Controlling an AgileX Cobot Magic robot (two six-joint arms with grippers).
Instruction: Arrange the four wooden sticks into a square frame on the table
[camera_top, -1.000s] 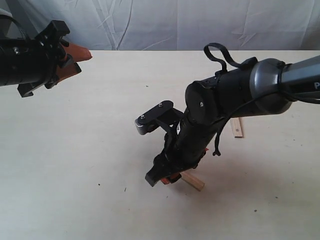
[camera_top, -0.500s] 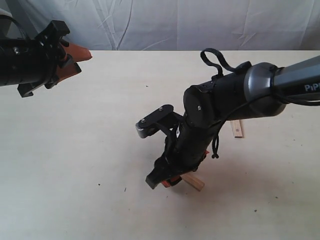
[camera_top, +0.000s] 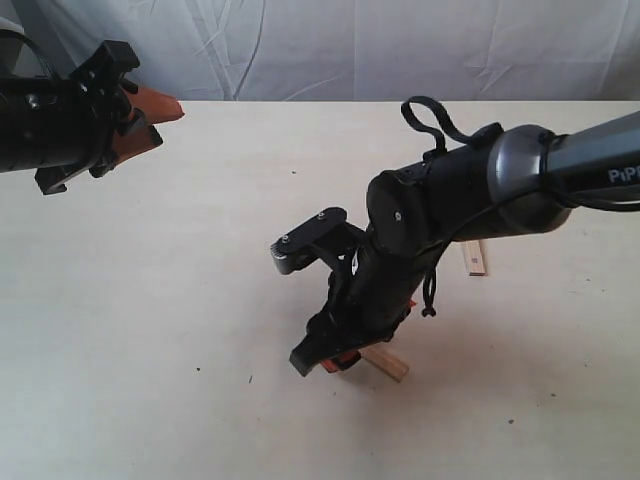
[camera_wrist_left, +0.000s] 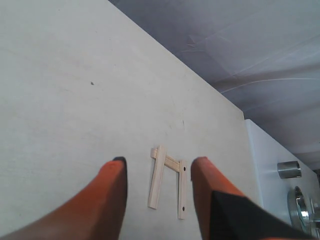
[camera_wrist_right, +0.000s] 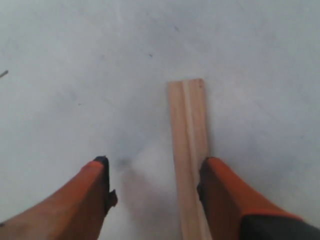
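Observation:
My right gripper (camera_top: 330, 362) is low over the table (camera_top: 150, 300) near the front. It is open in the right wrist view (camera_wrist_right: 154, 172). One pale wooden stick (camera_wrist_right: 187, 140) lies flat between its fingers, close against the inner side of one finger (camera_wrist_right: 220, 195). That stick (camera_top: 386, 364) pokes out from under the arm. Another stick (camera_top: 476, 258) shows behind the right arm. My left gripper (camera_top: 165, 122) hangs high at the far left, open (camera_wrist_left: 159, 161) and empty. Far below it, three sticks (camera_wrist_left: 169, 181) lie in a U shape, two long sides joined by a crosspiece (camera_wrist_left: 170, 162).
A crumpled white cloth backdrop (camera_top: 350, 45) runs along the table's far edge. The bulky black right arm (camera_top: 450, 200) covers much of the middle. A white ledge with metal parts (camera_wrist_left: 289, 169) lies past the table's edge in the left wrist view.
The right arm stayed nearly in place over the front stick. The left arm has not moved.

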